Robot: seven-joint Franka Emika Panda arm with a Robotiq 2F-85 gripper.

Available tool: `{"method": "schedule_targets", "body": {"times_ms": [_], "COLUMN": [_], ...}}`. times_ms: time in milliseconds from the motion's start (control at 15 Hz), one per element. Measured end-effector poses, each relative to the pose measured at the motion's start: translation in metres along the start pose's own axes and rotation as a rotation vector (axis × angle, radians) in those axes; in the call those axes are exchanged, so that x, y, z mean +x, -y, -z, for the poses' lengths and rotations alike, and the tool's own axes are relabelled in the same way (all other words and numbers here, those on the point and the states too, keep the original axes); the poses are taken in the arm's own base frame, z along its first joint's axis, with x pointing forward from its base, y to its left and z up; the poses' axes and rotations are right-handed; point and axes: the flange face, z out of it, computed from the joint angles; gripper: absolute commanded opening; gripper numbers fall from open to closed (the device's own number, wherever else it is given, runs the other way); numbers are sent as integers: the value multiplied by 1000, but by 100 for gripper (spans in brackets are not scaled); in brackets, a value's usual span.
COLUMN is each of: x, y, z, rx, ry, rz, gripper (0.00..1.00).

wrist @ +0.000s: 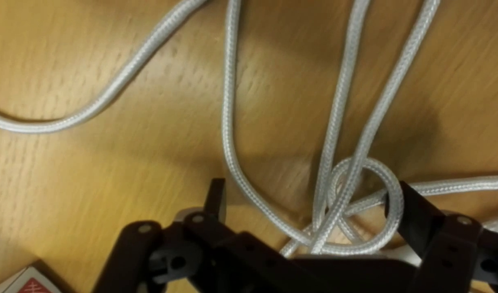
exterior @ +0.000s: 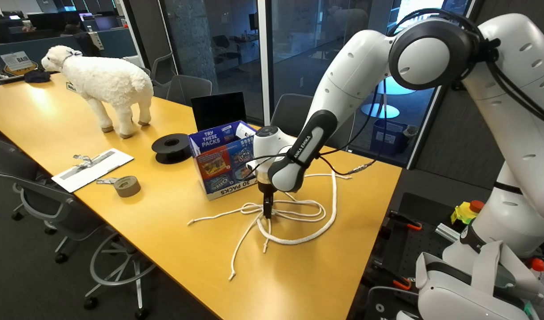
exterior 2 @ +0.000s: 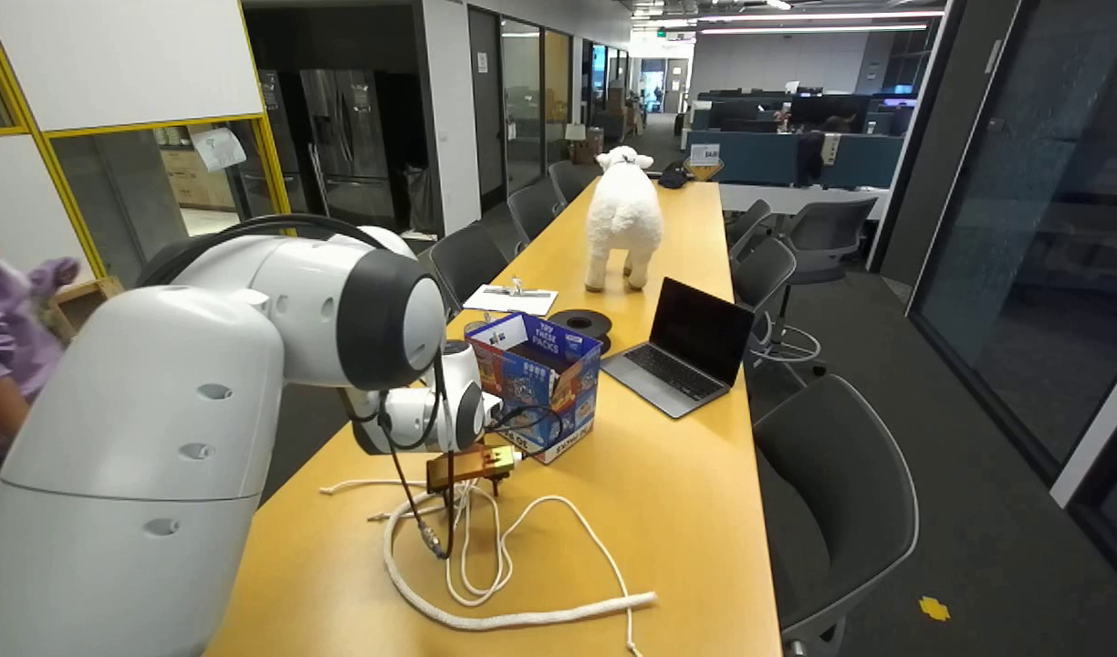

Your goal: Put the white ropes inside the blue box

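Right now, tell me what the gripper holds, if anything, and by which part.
Nothing: the gripper stands open, with strands of the white ropes lying loose between its jaws.

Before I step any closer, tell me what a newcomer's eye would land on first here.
Probably the fluffy white sheep, standing on the long yellow table beyond the blue box, which is open on top and covered in colourful printed pictures. Next would likely come the white robot arm, reaching over the table's end, its open gripper pointing down among the looping white ropes.
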Motion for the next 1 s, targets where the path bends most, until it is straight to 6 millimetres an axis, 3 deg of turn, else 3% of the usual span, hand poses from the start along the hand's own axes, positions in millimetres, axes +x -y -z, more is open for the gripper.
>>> {"method": "schedule_targets", "body": {"times_ms": [267,333,467,1000], "x": [-1,-1,0,-4], "y": [-13,-18,-28,-66], "z": [-4,-5,-4,0], "rx": [58,73,106,172], "ry": [31,41,65,62], "rz": [28,32,35,0], "gripper": [99,75,71,10]}}
